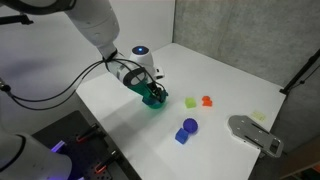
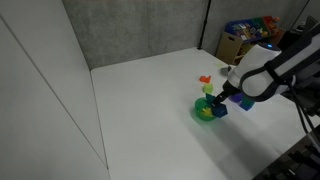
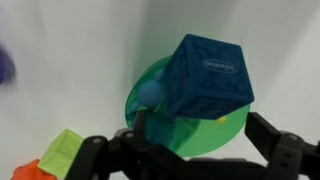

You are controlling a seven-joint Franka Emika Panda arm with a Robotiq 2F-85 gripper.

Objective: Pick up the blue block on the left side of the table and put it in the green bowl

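The dark blue block (image 3: 210, 72) is tilted over the green bowl (image 3: 215, 135), between my gripper's fingers (image 3: 205, 138). Its lower left part is clear of the left finger. Green bowl shows in the gap between the block and the right finger, so the gripper looks open. A small light-blue round bit (image 3: 150, 95) sits at the bowl's left rim. In both exterior views the gripper (image 1: 150, 90) (image 2: 232, 98) hangs right over the bowl (image 1: 156, 100) (image 2: 204, 111), with the block (image 2: 219, 108) at the bowl's edge.
A yellow-green block (image 1: 190, 101) and an orange piece (image 1: 207, 100) lie just beyond the bowl. A violet-blue cube (image 1: 182, 136) and a violet-blue round piece (image 1: 190, 125) lie nearer the front. A grey device (image 1: 255, 135) sits at the table's edge.
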